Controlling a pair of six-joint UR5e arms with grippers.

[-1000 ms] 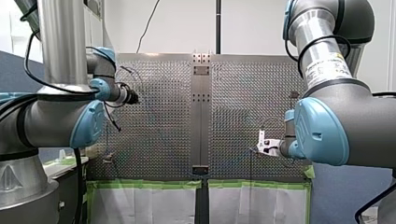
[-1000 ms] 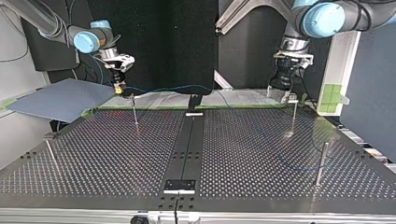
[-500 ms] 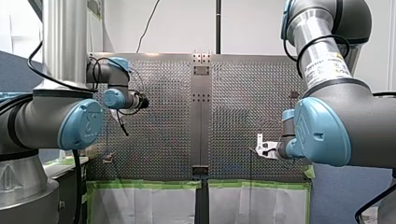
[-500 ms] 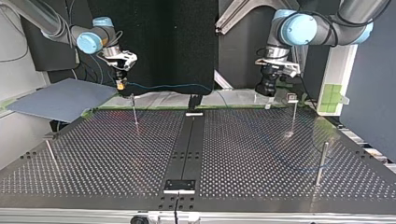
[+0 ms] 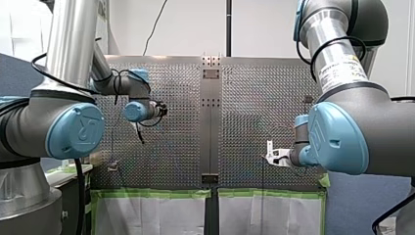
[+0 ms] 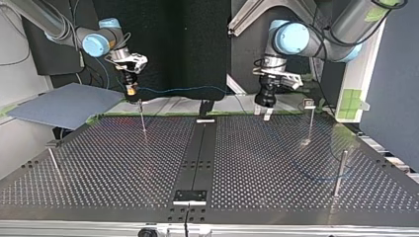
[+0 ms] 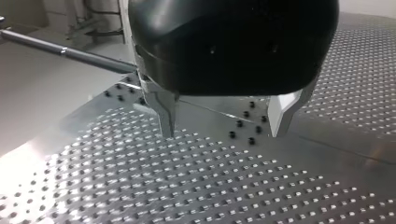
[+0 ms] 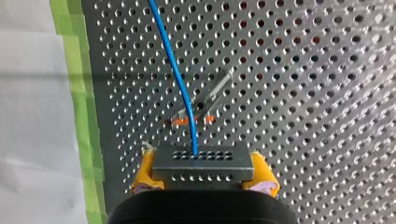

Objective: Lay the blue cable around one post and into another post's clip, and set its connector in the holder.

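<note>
My right gripper (image 6: 130, 90) clamps the grey perforated connector (image 8: 202, 161). Its thin blue cable (image 8: 173, 63) runs ahead over the slim metal post (image 8: 215, 88). My left gripper (image 7: 224, 126) gapes empty.

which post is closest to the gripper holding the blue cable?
The post at the top view's left rear, just below my right gripper. The other three posts stand well away: one at the left edge, two on the right half.

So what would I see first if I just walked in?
You'd see the thin blue cable, running out of a grey metal connector block that my right pincer grips at the top view's left. Across the big perforated metal table, my left pincer hangs open and empty.
</note>
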